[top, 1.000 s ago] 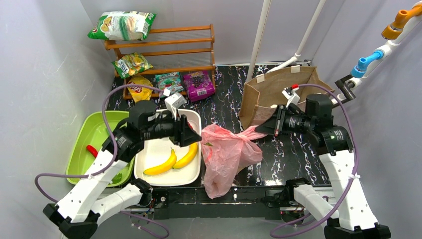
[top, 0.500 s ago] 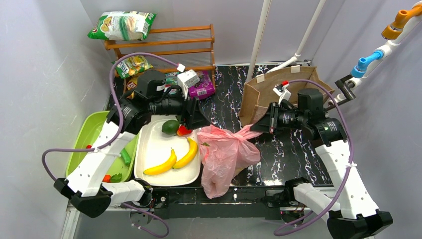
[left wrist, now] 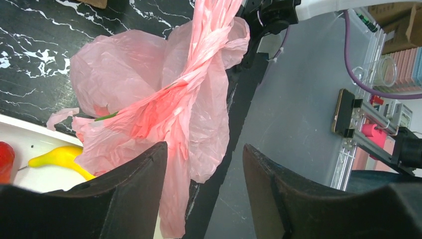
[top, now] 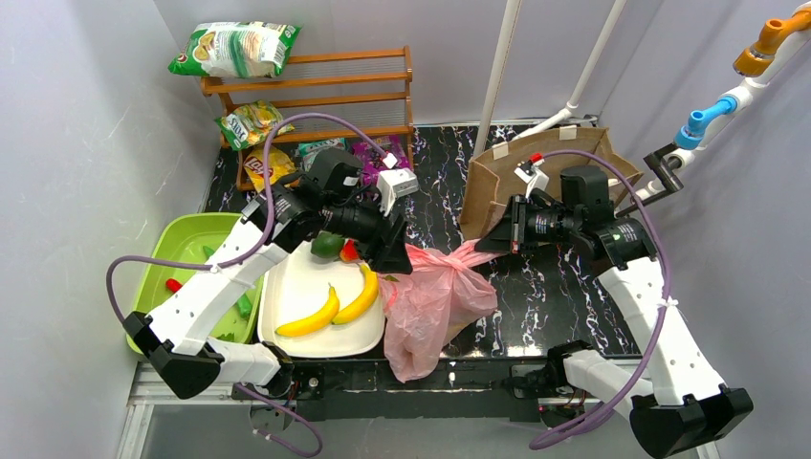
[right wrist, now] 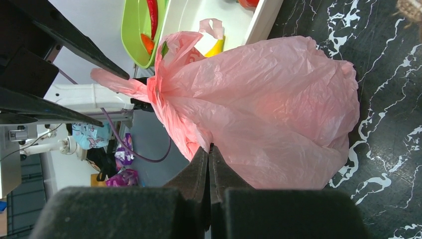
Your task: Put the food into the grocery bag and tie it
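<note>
Grocery bag slumped on dark marbled surface, right hand pinched shut on its twisted top, left hand open, empty.

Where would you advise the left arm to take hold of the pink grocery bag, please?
Probably the free twisted handle at the grocery bag's tray side, coming from above with jaws across it. It is gathered into a narrow strand sticking out, opposite the end the right gripper pinches.
</note>
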Tool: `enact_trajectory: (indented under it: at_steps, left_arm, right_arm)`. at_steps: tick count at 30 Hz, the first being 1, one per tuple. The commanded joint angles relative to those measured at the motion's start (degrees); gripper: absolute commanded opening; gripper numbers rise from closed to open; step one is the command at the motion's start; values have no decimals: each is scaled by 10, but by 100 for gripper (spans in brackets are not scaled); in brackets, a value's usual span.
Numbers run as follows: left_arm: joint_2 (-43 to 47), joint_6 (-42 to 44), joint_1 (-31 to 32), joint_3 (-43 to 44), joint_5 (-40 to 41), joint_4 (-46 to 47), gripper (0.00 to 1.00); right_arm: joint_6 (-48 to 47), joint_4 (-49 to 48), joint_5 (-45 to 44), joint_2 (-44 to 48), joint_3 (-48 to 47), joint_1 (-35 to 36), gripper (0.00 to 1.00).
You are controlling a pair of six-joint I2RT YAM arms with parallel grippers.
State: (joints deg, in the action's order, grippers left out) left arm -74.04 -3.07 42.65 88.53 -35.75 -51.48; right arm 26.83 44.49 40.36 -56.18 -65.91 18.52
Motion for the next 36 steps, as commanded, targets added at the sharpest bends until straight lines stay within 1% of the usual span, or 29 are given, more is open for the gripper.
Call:
enact_trajectory:
  at_steps: [1,3,9,16,17,23,24,28,30,33,36]
  left_arm:
    - [0,12,11,-12,19,-18,55]
    - [-5,11,12,-21,25,-12,54]
    - [-19,6,14,-27,45,-16,44]
    - [-25,2,14,-33,64,-26,40]
    - [-25,1,14,-33,67,-25,37]
    - [-29,-4,14,-30,69,-25,10]
    - [-30,-7,14,-29,68,-25,1]
    - [-30,-14,14,-18,59,-28,0]
    - [-27,-21,14,-13,62,-34,0]
    - [-18,-23,14,-5,65,-46,0]
    - [1,-21,14,-5,67,-63,0]
  right_arm:
    - [-5,-29,-2,-5,-26,8,1]
    - [-4,-31,-3,-7,-26,12,1]
    - [-4,-31,-9,-10,-24,19,1]
    - [2,-37,-13,-12,-22,24,1]
    - [3,-37,-14,-13,-22,25,1]
    - [8,-43,-16,-16,-21,30,1]
    - [8,-42,-15,-16,-21,31,1]
    - [11,-45,-23,-16,-18,34,1]
    - [14,-40,-42,-16,-20,34,1]
    - [15,-21,-89,-17,-30,34,1]
    - [19,23,-167,-20,-52,34,1]
